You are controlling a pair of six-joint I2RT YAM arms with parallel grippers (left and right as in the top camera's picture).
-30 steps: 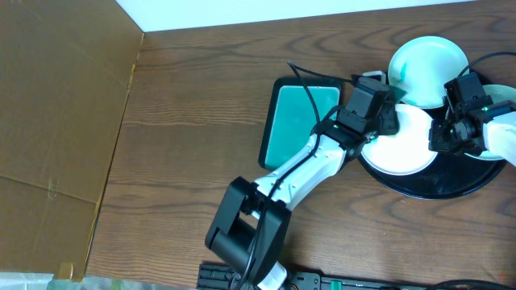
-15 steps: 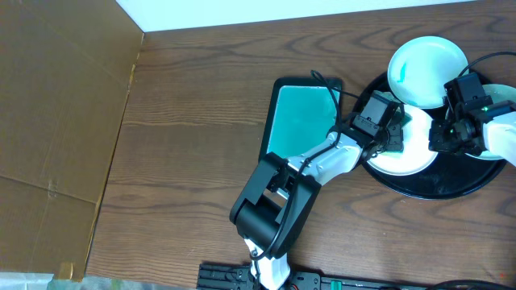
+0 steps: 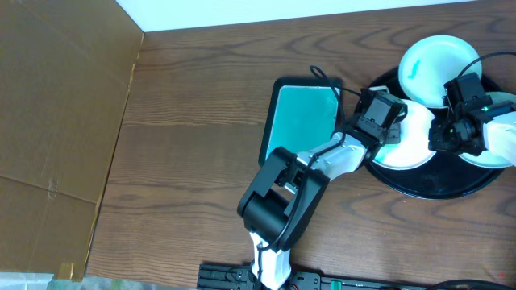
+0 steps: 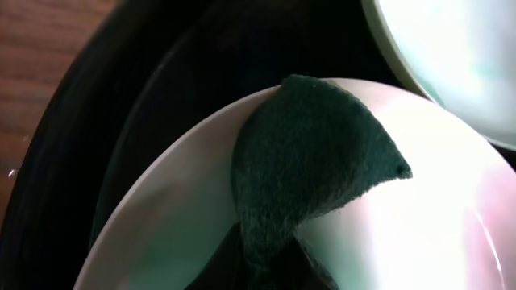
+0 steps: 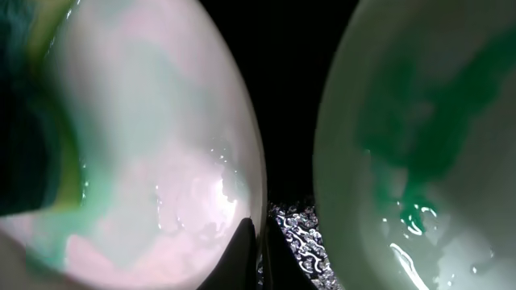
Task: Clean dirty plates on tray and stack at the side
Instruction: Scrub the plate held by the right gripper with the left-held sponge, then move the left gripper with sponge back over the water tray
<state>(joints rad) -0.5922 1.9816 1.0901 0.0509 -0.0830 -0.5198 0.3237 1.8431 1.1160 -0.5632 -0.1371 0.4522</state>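
Note:
The black tray (image 3: 431, 187) sits at the table's right edge. A white plate (image 3: 439, 66) with a teal smear lies at its far side. A second plate (image 3: 413, 147) lies in the middle, and a third (image 3: 493, 155) at the right is partly hidden by my right arm. My left gripper (image 3: 388, 130) is shut on a dark green sponge (image 4: 314, 165) pressed on the middle plate (image 4: 153, 234). My right gripper (image 5: 260, 256) is shut on that plate's rim (image 5: 161, 145). The plate beside it (image 5: 427, 137) carries a teal smear.
A rectangular black-rimmed dish with teal inside (image 3: 302, 121) lies just left of the tray. Brown cardboard (image 3: 56, 121) covers the left side. A white strip (image 3: 242, 12) runs along the far edge. My left arm reaches across the table's front middle.
My left gripper has moved right with the sponge, further onto the middle plate. The middle and far plates have shifted a little to the right. My right gripper has stayed put.

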